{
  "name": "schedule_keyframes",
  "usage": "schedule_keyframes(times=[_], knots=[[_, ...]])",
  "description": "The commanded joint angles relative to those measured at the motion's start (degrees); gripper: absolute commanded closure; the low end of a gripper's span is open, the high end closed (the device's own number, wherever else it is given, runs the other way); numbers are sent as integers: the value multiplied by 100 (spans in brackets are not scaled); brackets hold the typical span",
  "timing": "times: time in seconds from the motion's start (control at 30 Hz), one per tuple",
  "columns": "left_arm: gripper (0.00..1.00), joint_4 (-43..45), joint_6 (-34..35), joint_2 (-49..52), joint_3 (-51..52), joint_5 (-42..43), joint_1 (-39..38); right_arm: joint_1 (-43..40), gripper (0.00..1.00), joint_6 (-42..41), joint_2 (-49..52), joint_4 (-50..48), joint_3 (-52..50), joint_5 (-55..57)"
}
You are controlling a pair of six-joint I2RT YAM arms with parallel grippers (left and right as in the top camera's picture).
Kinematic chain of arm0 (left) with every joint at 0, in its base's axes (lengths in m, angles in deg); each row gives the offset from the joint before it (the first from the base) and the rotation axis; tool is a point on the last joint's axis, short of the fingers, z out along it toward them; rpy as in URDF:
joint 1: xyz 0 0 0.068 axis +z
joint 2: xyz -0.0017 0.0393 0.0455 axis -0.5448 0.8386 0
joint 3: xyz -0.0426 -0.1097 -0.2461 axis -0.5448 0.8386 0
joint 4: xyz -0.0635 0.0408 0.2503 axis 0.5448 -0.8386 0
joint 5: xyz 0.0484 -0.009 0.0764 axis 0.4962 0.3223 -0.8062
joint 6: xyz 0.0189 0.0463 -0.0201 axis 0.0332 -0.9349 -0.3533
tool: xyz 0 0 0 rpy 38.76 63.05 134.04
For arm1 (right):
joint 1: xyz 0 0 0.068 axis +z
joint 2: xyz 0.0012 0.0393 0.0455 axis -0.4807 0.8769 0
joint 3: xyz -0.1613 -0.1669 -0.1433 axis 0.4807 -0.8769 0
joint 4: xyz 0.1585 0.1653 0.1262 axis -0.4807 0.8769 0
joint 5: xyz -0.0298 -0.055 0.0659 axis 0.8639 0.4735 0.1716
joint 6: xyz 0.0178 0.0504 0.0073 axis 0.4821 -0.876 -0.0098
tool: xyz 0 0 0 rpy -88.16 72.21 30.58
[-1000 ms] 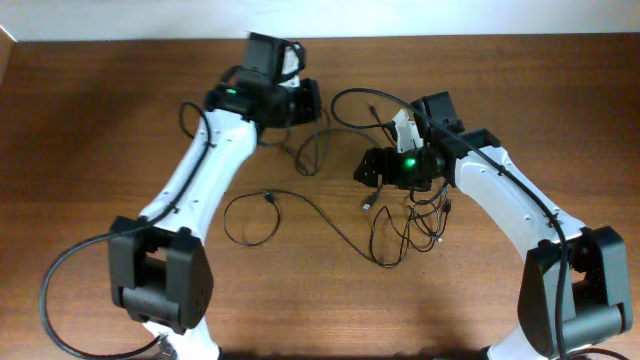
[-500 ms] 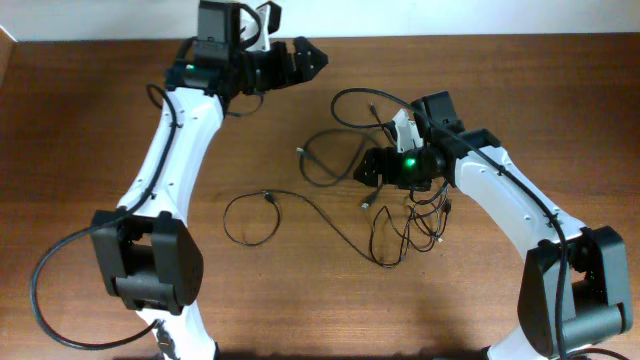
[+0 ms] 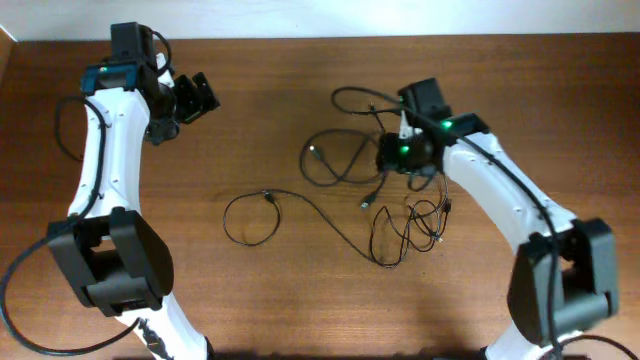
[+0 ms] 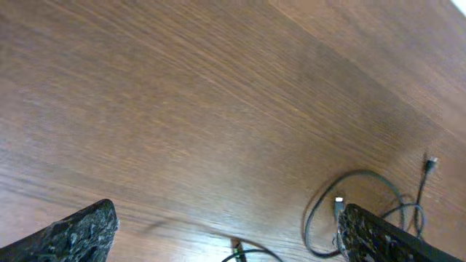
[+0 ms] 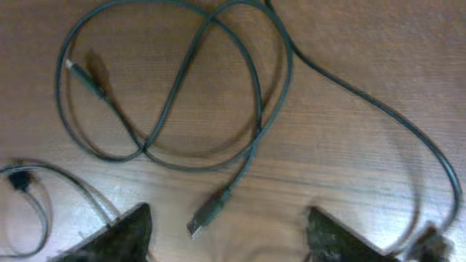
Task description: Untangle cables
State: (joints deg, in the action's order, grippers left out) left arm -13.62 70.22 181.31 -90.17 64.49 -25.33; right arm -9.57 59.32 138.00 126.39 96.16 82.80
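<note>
Your left gripper (image 4: 227,211) stood spread to its widest over the brown wooden table (image 3: 300,310), up at the far left, with nothing between its fingers. The thin black cables (image 3: 400,232) lay well apart from it, bunched and knotted right of centre. A loose loop (image 5: 143,149) sat just beyond them under your right gripper (image 5: 227,217), and one long strand (image 3: 268,197) curled away to the left. Your right gripper's fingers were parted too, gripping nothing. A dark flat plug (image 5: 207,212) lay on the wood in the gap between them.
</note>
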Motion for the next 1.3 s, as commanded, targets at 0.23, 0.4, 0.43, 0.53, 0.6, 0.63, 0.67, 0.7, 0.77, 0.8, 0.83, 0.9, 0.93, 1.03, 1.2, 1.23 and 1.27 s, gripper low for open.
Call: schedule_keyframes(times=[0.23,0.4,0.43,0.53,0.6,0.63,0.67,0.7,0.77,0.8,0.83,0.9,0.93,1.03,1.2,1.23,1.27], knots=[[1,-15,-50,-2,-37,-160,-28,925,48,962,529,1604,2533,691],[1,-15,-50,-2,-35,-160,-26,922,25,2328,890,1779,2778,737],[1,-15,-50,-2,-35,-160,-28,901,8,2369,949,1727,2778,734],[1,-15,-52,-2,-37,-160,-28,896,1,2785,938,1611,2778,710],[1,-15,-50,-2,-37,-160,-28,896,1,3934,1003,1558,2708,708],[1,-15,-50,-2,-37,-160,-26,896,1,4465,1040,1565,2662,713],[1,-15,-50,-2,-37,-160,-28,857,1,5257,1158,1576,2627,717],[1,-15,-50,-2,-37,-160,-28,817,1,5661,1259,1574,2621,715],[1,-15,-50,-2,-37,-160,-28,737,1,6240,1447,1569,2616,715],[1,-15,-50,-2,-37,-160,-28,702,1,6467,1567,1543,2616,715],[1,-15,-50,-2,-37,-160,-28,675,1,6662,1707,1488,2616,713],[1,-15,-50,-2,-37,-160,-28,621,1,6787,1998,1425,2614,715],[1,-15,-50,-2,-37,-160,-28,614,2,6787,2059,1384,2614,713],[1,-15,-50,-2,-37,-160,-26,584,2,6784,2398,1005,2612,708],[1,-15,-50,-2,-35,-160,-28,555,1,6780,2730,839,2612,704],[1,-15,-50,-2,-37,-160,-28,544,2,6782,2780,837,2612,625],[1,-15,-50,-2,-37,-160,-28,544,2,6782,2815,839,2612,562]])
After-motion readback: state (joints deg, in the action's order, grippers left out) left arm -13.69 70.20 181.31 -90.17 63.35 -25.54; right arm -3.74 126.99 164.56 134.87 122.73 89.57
